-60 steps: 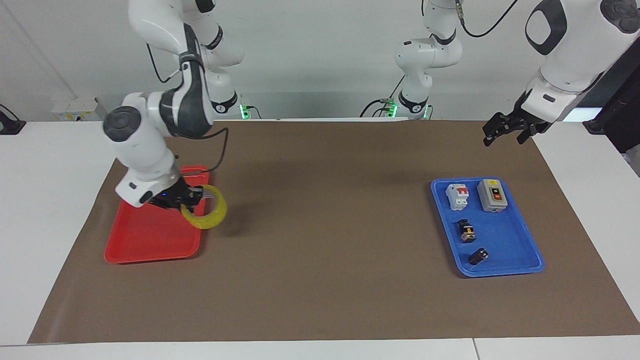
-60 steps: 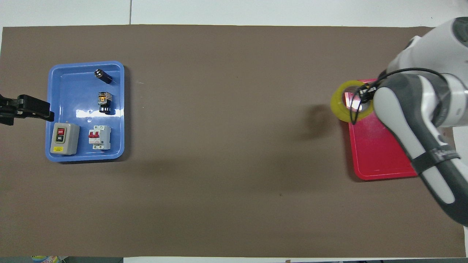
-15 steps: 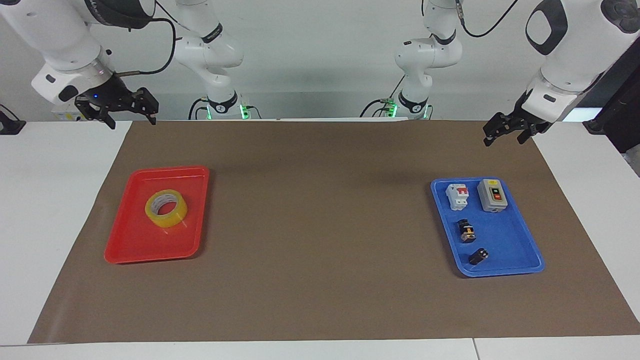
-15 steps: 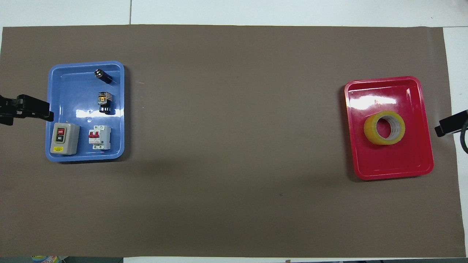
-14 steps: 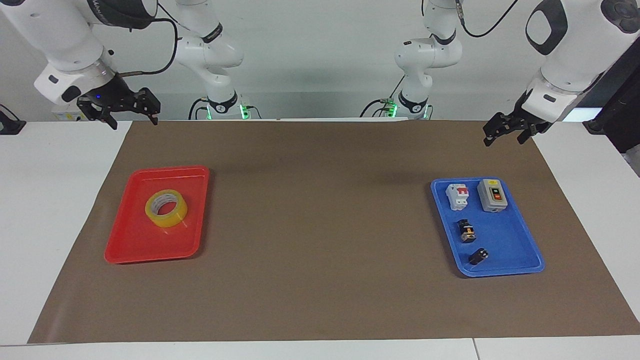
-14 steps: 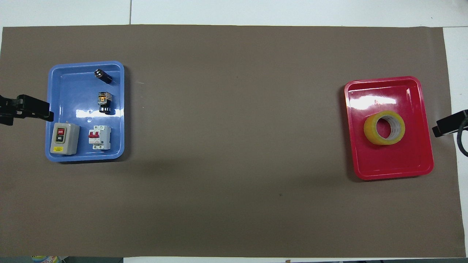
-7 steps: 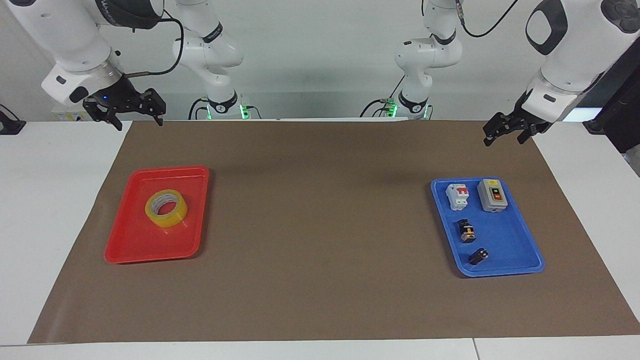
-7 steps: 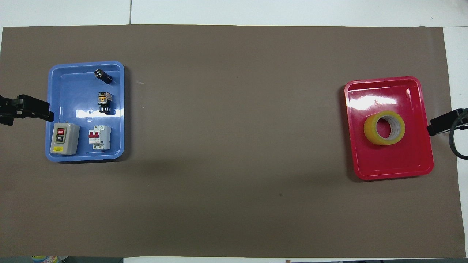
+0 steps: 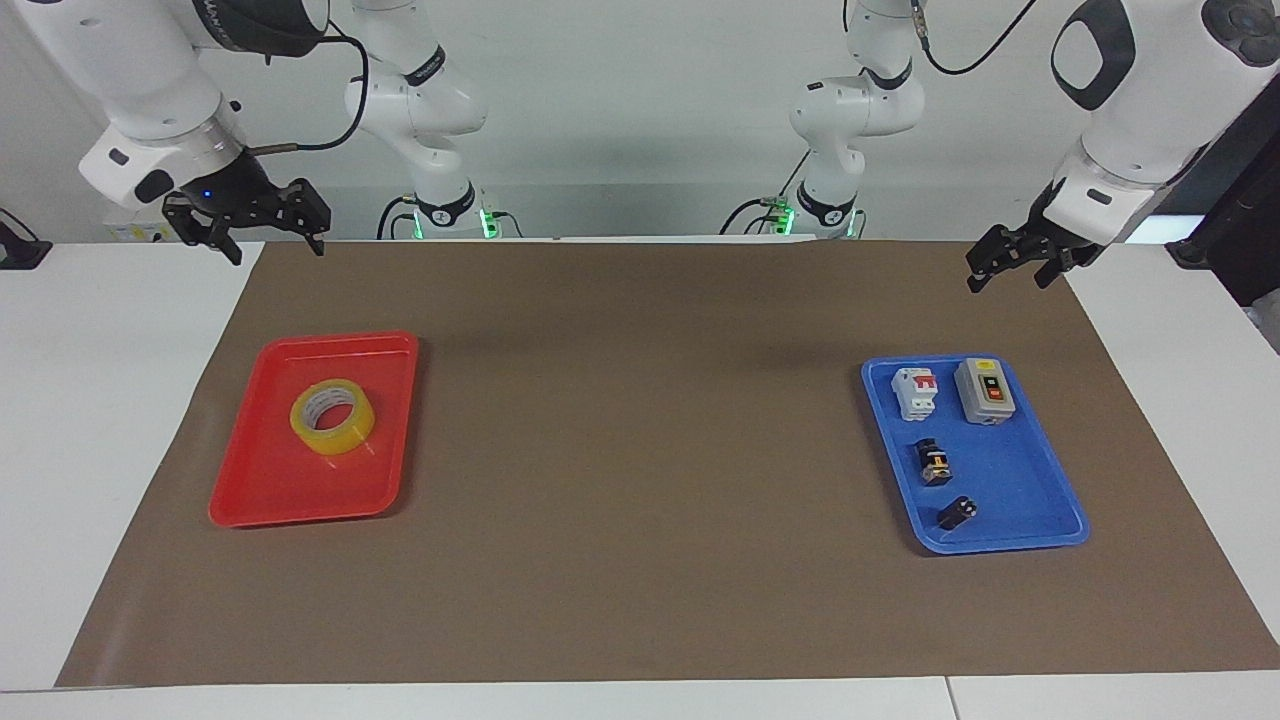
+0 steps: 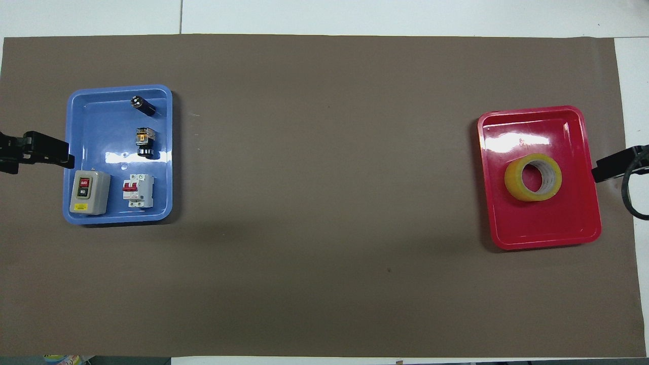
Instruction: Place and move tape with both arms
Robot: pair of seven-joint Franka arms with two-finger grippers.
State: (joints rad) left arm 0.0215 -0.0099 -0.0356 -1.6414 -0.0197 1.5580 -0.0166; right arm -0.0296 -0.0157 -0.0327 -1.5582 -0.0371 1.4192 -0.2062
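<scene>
**Tape roll sits in red tray as both arms hang clear**

The tape (image 9: 333,416), a single ring of translucent yellow with a white core, lies flat in the red tray (image 9: 262,495) toward the right arm's end of the table, apart from the tray's walls and nothing touching it. The right gripper (image 9: 262,232) hangs in the air over the edge of the brown mat (image 9: 640,560) nearest that arm's base, its fingers spread and empty. The left gripper (image 9: 1008,268) hangs over the mat's edge at the other end, just above the blue tray (image 9: 1010,540), also empty; its fingers are parted.

Judging from the layout, the step in hand is a withdrawal from the roll by the right arm. Any new grasp would go best with the gripper brought straight down over the ring, one finger inside the core and one outside the wall, closing only once low enough to grip the full band, then lifting clear of the tray's lip before travelling sideways.

By count: one tape roll, two trays, one mat. The blue tray holds four parts: a grey switch box (image 9: 985,391), a white circuit breaker (image 9: 914,392) and two small dark components (image 9: 934,463). Two slimmer arms (image 9: 845,120) stand by the wall.
</scene>
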